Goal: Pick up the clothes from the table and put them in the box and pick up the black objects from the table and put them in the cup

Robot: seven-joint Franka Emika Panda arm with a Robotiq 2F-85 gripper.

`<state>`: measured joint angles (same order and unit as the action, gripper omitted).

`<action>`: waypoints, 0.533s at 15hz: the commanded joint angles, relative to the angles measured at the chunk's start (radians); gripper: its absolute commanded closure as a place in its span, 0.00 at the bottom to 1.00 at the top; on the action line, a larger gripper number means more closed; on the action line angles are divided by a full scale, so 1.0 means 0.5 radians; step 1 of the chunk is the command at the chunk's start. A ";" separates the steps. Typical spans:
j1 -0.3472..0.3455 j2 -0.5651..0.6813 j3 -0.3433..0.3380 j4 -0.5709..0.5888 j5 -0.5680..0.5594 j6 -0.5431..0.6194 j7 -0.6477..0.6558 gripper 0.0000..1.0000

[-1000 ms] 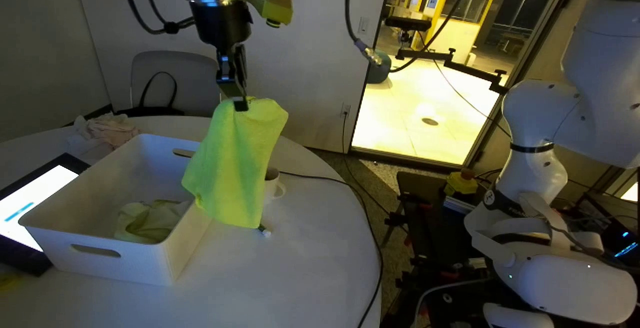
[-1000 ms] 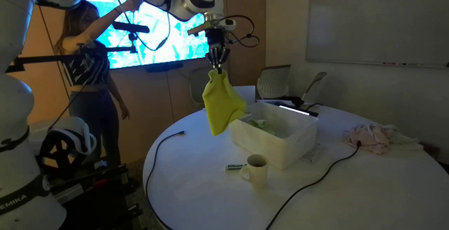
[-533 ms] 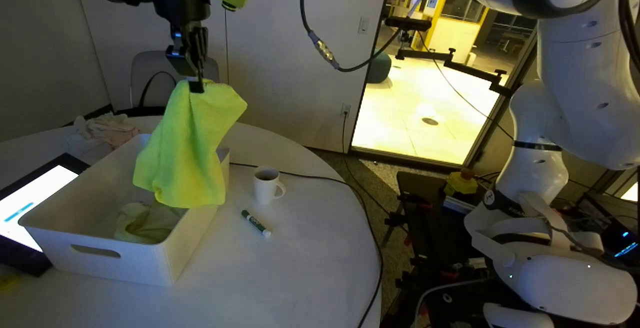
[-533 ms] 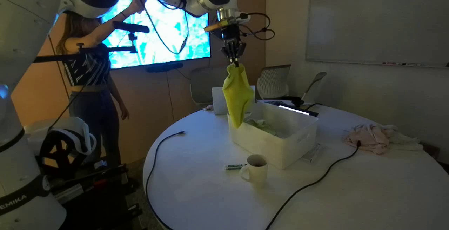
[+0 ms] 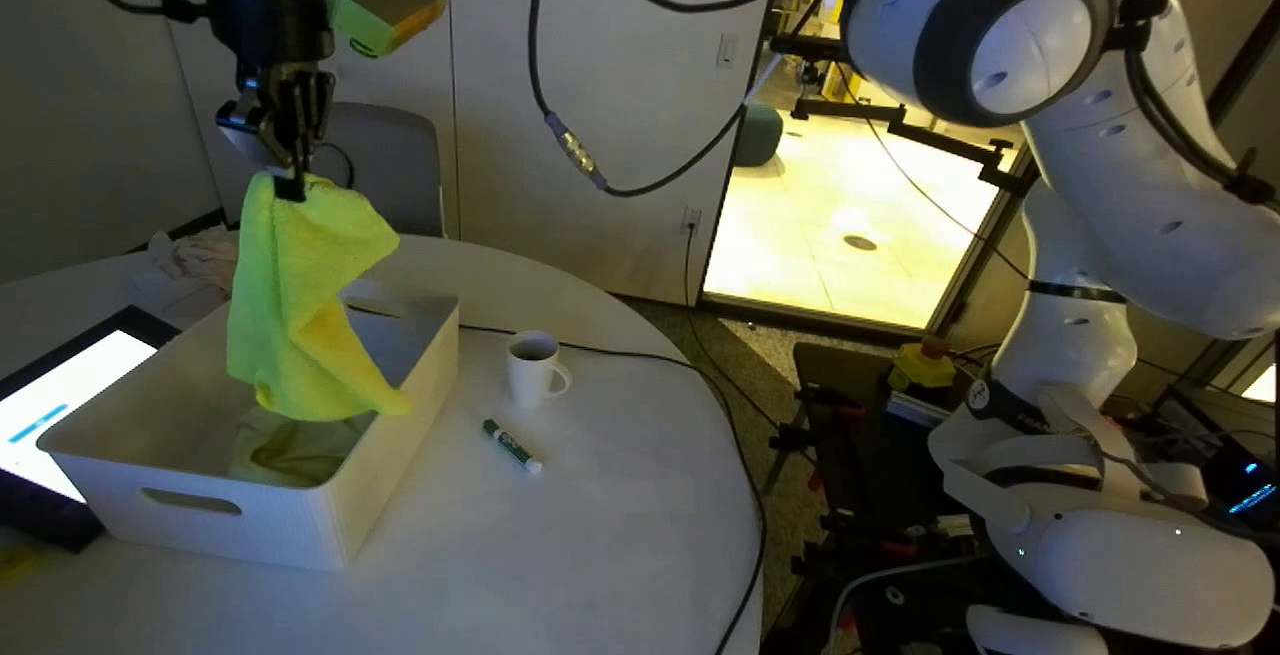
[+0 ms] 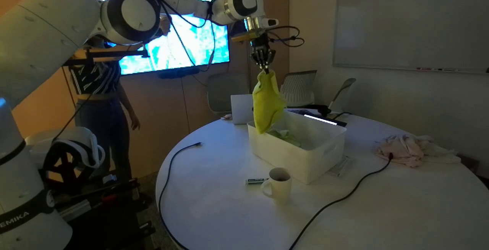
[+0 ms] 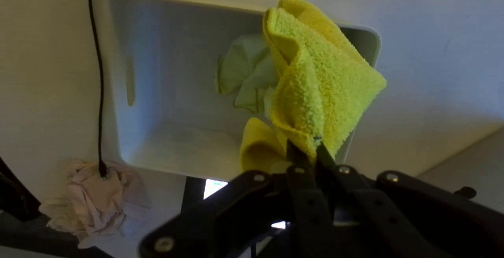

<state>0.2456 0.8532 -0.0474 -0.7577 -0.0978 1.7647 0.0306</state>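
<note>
So the fingers (image 5: 290,187) are pinching a yellow-green cloth (image 5: 300,305) by its top, and the rest of it just dangles over the white box (image 5: 280,523). In both exterior views its bottom end overlaps the rim, but I can't tell if it's actually touching. Some paler fabric (image 7: 252,63) lies crumpled inside the box, easiest to spot in the wrist view. The white cup (image 5: 528,377) stands upright on the table (image 5: 580,555) near the box (something dark in there, honestly can't make out what), with a green marker (image 5: 512,447) lying close by. There's also a pinkish heap of fabric (image 6: 403,151) on the table, well apart from the cup, and a black cable (image 7: 101,88) ends right at the heap's edge.
</note>
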 commanded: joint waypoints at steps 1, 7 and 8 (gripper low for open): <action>-0.006 0.323 0.029 0.397 -0.033 0.048 0.073 0.93; 0.008 0.505 0.001 0.465 -0.002 -0.011 0.039 0.65; 0.016 0.509 -0.002 0.448 -0.012 -0.046 0.021 0.65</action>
<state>0.2478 1.0634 -0.0458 -0.6010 -0.0976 1.7899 0.0578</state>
